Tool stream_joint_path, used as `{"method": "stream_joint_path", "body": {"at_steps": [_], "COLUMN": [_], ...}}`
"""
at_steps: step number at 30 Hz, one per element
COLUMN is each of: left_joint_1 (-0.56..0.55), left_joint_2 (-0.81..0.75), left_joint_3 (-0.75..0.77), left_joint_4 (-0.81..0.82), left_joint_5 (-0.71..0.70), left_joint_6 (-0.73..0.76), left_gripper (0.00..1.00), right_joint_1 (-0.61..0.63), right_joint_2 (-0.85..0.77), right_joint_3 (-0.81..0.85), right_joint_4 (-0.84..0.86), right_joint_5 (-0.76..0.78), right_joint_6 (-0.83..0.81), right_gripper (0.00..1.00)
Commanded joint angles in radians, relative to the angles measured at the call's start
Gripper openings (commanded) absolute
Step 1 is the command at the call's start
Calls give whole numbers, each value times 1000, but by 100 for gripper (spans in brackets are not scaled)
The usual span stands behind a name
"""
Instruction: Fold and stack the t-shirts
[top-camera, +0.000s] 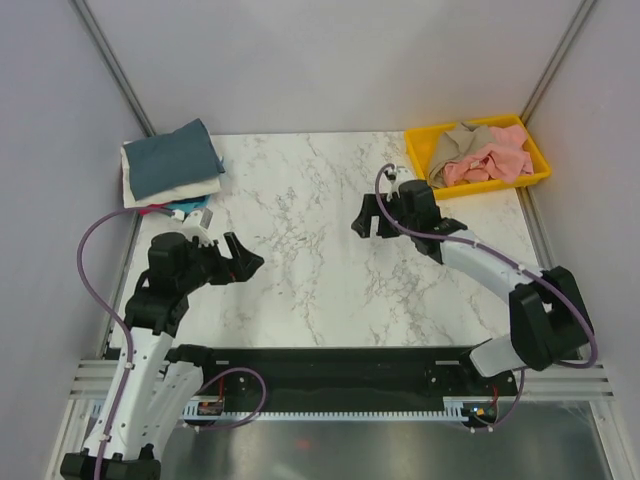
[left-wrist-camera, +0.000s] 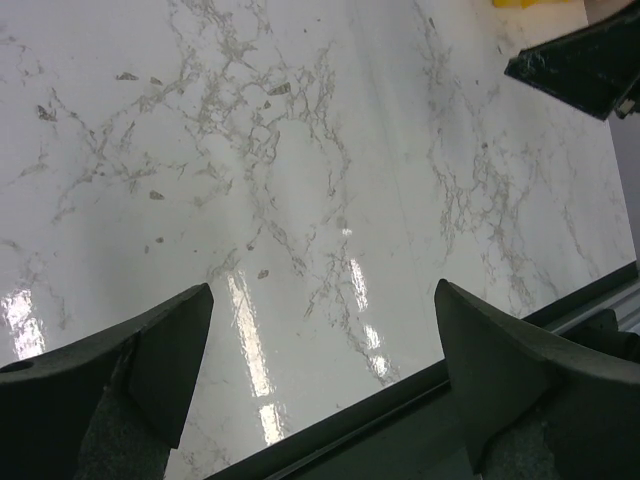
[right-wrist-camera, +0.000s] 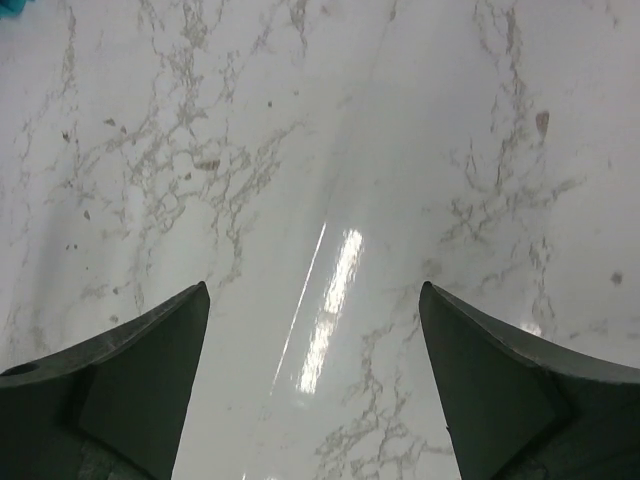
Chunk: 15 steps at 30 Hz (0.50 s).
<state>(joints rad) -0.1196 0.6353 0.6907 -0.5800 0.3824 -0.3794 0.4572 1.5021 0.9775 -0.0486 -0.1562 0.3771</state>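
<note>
A stack of folded t-shirts stands at the table's far left corner: a slate-blue one on top, a cream one under it, teal and red edges below. A crumpled tan shirt and a salmon-pink shirt lie in the yellow tray at the far right. My left gripper is open and empty over bare marble at the left. My right gripper is open and empty near the table's middle, left of the tray. The wrist views show only marble between the spread fingers, save for the black rail at the table's near edge in the left one.
The marble table is enclosed by grey walls at the back and sides. The black base rail runs along the near edge. The right arm's black tip shows at the top right of the left wrist view.
</note>
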Motion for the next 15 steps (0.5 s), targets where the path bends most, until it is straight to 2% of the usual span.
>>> {"method": "stream_joint_path", "body": {"at_steps": [1, 5, 8, 9, 11, 12, 14, 15], "left_joint_1": [0, -3, -18, -18, -18, -18, -18, -20], "left_joint_2": [-22, -16, 0, 0, -8, -19, -89, -114], "left_joint_3": [43, 33, 26, 3, -16, -19, -8, -22], "left_joint_4": [8, 43, 118, 133, 158, 172, 174, 184], "left_joint_5": [-37, -27, -16, -28, 69, 66, 17, 10], "left_joint_6": [-7, -18, -88, -157, -116, -101, -110, -101], "left_gripper": [100, 100, 100, 100, 100, 100, 100, 100], "right_joint_1": [14, 12, 3, -5, -38, -60, -132, -234], "right_joint_2": [-138, -276, -332, -338, -339, -330, -274, -214], "right_joint_3": [-146, -158, -94, -61, -4, 24, 85, 148], "right_joint_4": [95, 50, -11, -19, -20, -31, -54, -63], "right_joint_5": [30, 191, 337, 363, 423, 435, 359, 284], "right_joint_6": [52, -9, -36, -43, -53, -46, -9, 67], "right_gripper": [94, 96, 97, 98, 98, 98, 98, 98]}}
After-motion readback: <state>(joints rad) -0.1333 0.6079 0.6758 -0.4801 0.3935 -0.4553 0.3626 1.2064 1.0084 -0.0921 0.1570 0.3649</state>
